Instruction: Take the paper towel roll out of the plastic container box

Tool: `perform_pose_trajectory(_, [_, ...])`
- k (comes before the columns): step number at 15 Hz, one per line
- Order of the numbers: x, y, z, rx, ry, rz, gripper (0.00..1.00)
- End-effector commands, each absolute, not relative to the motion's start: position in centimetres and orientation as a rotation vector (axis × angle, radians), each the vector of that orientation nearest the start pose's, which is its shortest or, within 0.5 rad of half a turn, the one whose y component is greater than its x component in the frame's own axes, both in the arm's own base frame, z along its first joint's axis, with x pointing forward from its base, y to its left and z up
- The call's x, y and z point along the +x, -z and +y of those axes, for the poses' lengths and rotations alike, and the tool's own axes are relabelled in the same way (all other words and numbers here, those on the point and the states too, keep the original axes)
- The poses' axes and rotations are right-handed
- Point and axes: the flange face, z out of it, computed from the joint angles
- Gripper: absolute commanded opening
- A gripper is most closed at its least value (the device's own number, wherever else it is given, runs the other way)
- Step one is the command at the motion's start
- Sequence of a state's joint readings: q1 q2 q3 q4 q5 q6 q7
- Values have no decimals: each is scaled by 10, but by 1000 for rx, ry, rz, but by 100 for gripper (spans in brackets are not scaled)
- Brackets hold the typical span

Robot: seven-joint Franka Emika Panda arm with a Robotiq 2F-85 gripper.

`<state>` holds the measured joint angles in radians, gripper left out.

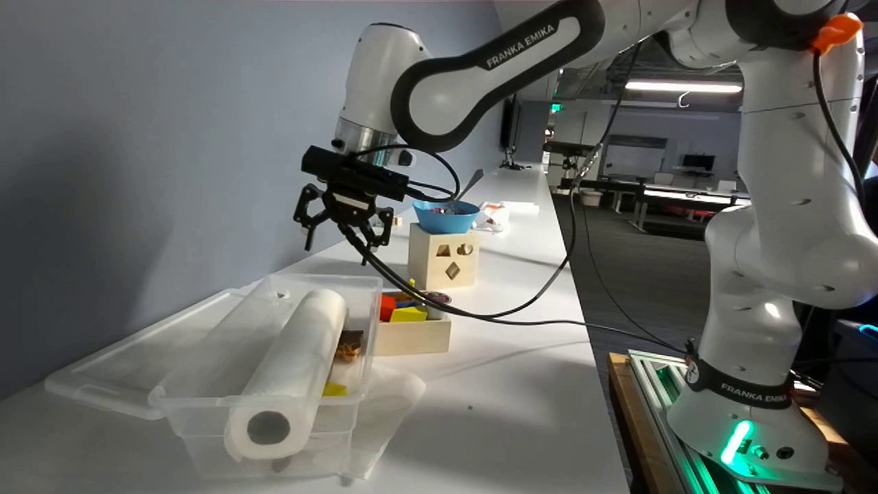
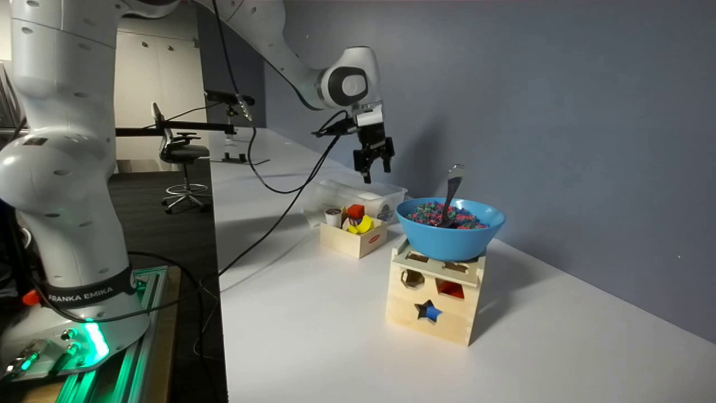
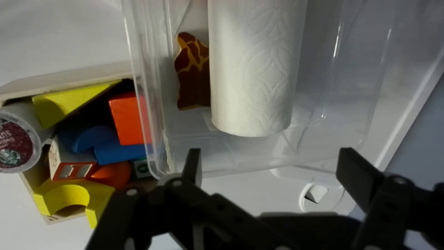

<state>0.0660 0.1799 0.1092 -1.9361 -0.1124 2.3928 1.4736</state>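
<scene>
The paper towel roll (image 1: 295, 357) is a long white cylinder lying lengthwise inside the clear plastic container box (image 1: 188, 436). Its hollow core faces the camera in that exterior view. The box (image 2: 398, 193) also shows in an exterior view, with the roll partly hidden behind its wall. In the wrist view, the roll (image 3: 255, 69) lies in the box (image 3: 314, 86) ahead of the fingers. My gripper (image 1: 336, 251) is open and empty, above the far end of the box and apart from the roll. Its spread fingers also show in an exterior view (image 2: 377, 175) and the wrist view (image 3: 271, 152).
A wooden tray of blocks (image 1: 411, 337) stands beside the box. A blue bowl (image 2: 450, 240) with a spoon sits on a wooden shape box (image 2: 430, 302). A flat clear lid (image 1: 75, 384) lies along the wall. A giraffe-patterned piece (image 3: 192, 73) lies beside the roll.
</scene>
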Motion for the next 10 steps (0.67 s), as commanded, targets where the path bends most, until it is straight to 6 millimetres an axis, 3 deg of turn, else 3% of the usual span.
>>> perform_pose_trajectory(1, [622,-418,100,-2368,192,1663,100])
perform_pose_trajectory(6, [635,-400,66,-2240,-59,1629,100])
perform_pose_trajectory(8, [640,-403,51,-2254,-67,1655,100])
perform_pose_trajectory(9, [629,-397,59,-2267,-33,1654,100])
perform_pose_trajectory(10, [632,-398,52,-2265,-38,1664,100])
